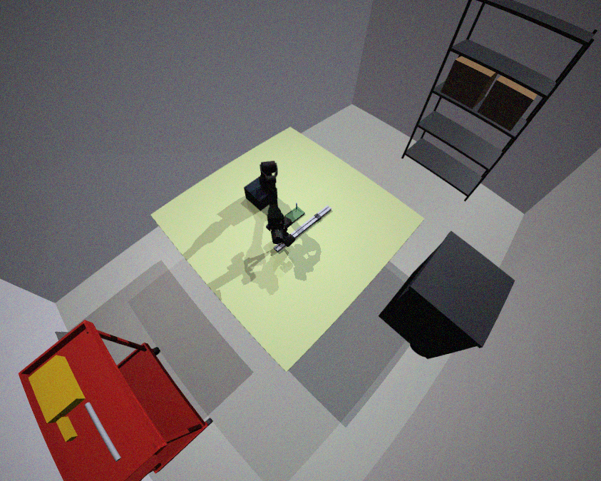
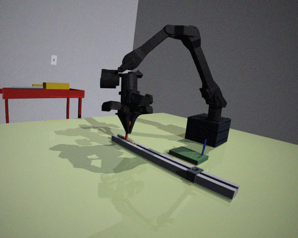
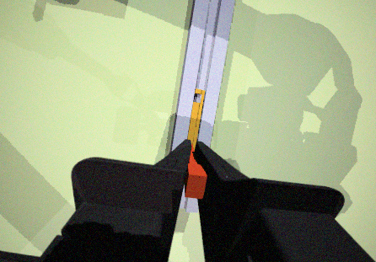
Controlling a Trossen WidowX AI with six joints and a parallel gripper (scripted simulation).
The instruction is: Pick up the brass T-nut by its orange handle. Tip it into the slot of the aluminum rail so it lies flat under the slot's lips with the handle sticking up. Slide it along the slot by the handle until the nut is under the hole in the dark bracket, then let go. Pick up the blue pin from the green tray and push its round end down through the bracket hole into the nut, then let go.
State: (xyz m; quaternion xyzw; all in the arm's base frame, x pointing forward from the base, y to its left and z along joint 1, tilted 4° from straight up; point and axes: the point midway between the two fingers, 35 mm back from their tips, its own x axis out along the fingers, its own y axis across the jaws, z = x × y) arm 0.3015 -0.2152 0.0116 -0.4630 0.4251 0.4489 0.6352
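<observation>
The brass T-nut [image 2: 132,142] [image 3: 196,120] is seen at the rail's far end, left of centre in the exterior view; in the wrist view it is lined up along the slot, just above the fingertips. Whether it is fully seated under the lips cannot be told.

Nearest in the exterior view, at lower right, the aluminum rail [image 1: 305,226] [image 2: 156,159] [image 3: 216,59] is shown running back towards the left. The dark bracket [image 1: 317,216] [image 2: 194,174] is set across it at right of centre, well apart from the nut, its hole unfilled.

Beyond the rail, right of centre, the green tray [image 1: 294,213] [image 2: 187,154] is placed on the tabletop [image 1: 290,320] [image 2: 74,199] [image 3: 270,0], with the blue pin [image 2: 204,147] standing in it, slightly tilted.

Farther back, left of centre, the orange handle [image 2: 126,136] [image 3: 196,185] is gripped by the hand [image 2: 128,132] [image 3: 192,146], closed on it.

The pick-up is done, and the tipping-in appears done or nearly so. The slide to the bracket, the release and all the pin work are left.
</observation>
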